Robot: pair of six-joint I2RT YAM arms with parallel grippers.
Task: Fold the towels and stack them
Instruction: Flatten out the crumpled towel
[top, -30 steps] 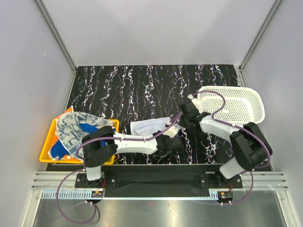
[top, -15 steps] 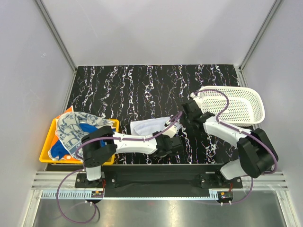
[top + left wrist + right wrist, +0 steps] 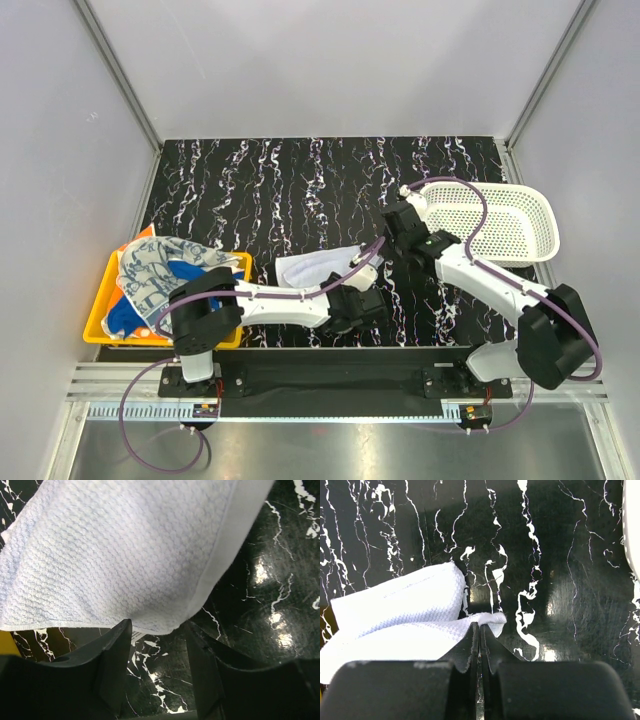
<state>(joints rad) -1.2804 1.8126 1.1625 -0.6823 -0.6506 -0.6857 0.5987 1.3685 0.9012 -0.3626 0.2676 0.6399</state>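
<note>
The white towel lies loosely folded on the dark worktop, near the front and between the two arms. The other towels are heaped in the yellow bin on the left, and the white basket stands on the right. The left jaws stand well open and hold nothing. In the left wrist view the towel's hem hangs just in front of their tips, not between them. The right jaws are closed tight, and their tips touch a corner of the same towel. I cannot tell if a little cloth is pinched there or if the tips only rest against it. The fold seems to be only half made, with nothing stacked so far, so the risks are these. If the left jaws close from where they are, they may catch only one layer, or only air, because the hem is at their tips and not inside. Then the fold would open when it is lifted. If the right jaws do hold the corner and pull away, the soft cloth may slide over the smooth worktop and the layers would lose their alignment. The two arms are also close together over the towel, so a careless move could make them touch.
</note>
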